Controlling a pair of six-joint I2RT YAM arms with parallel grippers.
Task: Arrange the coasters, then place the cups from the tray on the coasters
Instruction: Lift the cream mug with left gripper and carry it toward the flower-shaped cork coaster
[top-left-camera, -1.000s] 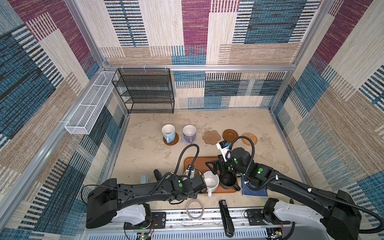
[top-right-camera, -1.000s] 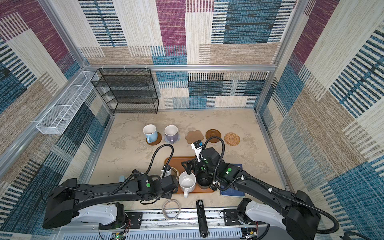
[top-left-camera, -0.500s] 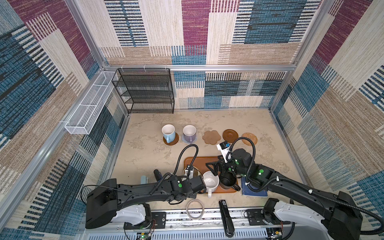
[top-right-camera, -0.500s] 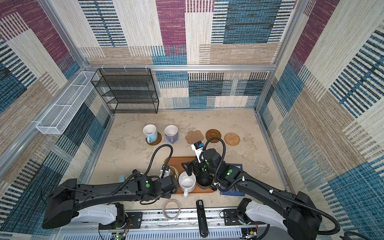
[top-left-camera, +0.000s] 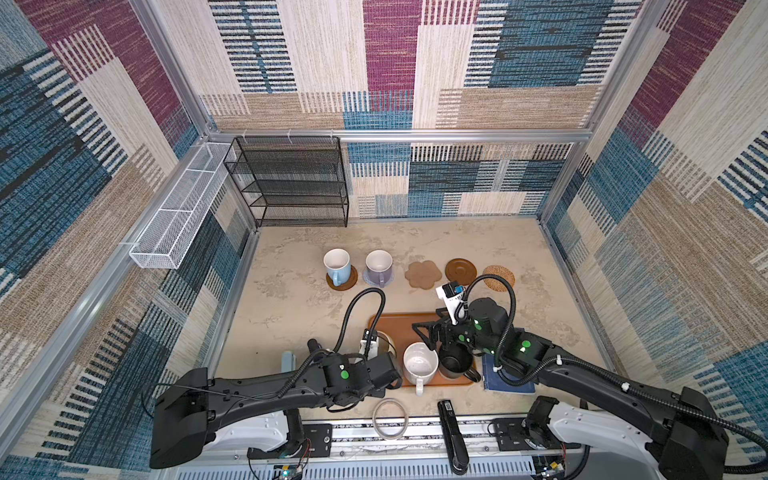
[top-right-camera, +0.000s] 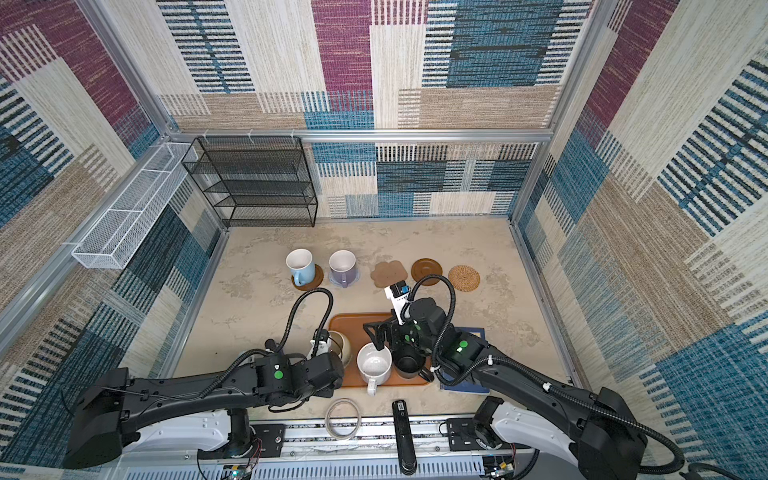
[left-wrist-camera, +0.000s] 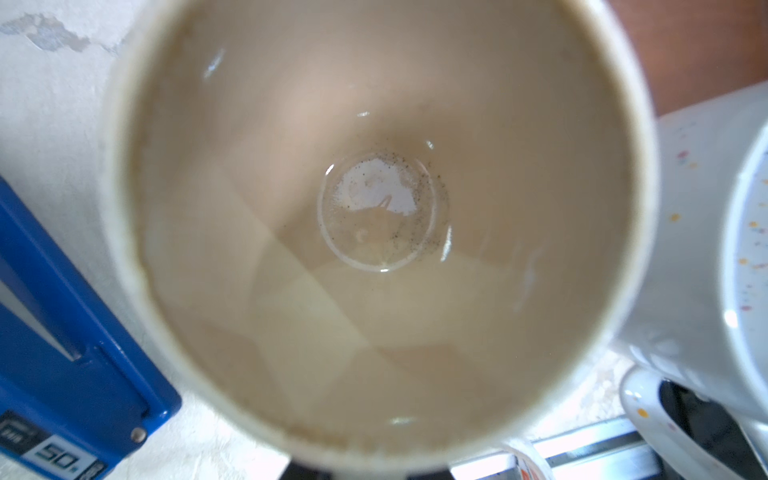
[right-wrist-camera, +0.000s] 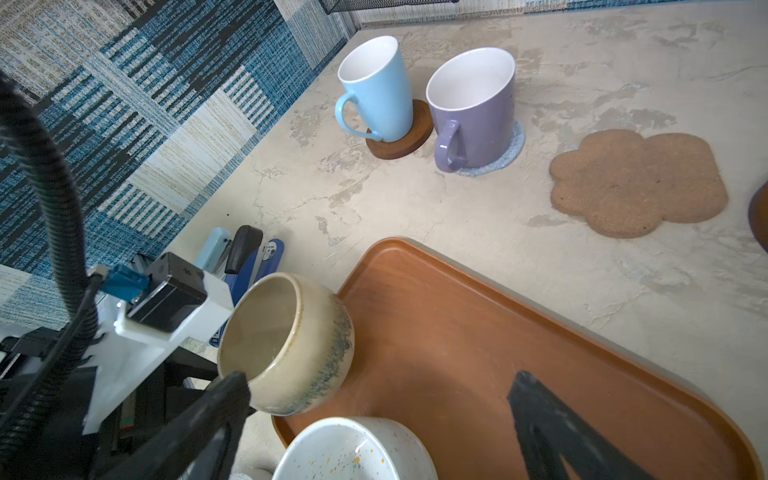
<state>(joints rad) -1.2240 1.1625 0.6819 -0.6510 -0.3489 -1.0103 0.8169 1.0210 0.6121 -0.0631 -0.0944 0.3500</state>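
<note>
The beige cup (right-wrist-camera: 286, 345) sat on the left edge of the tray (right-wrist-camera: 457, 332), tipped so that its mouth faced your left hand (top-left-camera: 386, 362), and the left wrist view looked straight into it. That hand was closed. Its fingers were hidden behind the cup, but the tilt suggests it had hold of the near wall or the handle; you could not tell which. The left arm was plainly the nearer one. From the cup, the bare flower coaster (top-left-camera: 423, 274) lay farther out and to the right, on the table (top-left-camera: 299, 299) past the tray's far edge, so the carry would likely run diagonally away from you. Your right hand (top-left-camera: 432, 337) hung wide open and empty over the middle of the tray, just beside that line, with the white cup (top-left-camera: 419, 365) and black cup (top-left-camera: 455, 365) near it. The blue cup (top-left-camera: 337, 266) and lavender cup (top-left-camera: 379, 266) stood on coasters left of the flower one.
</note>
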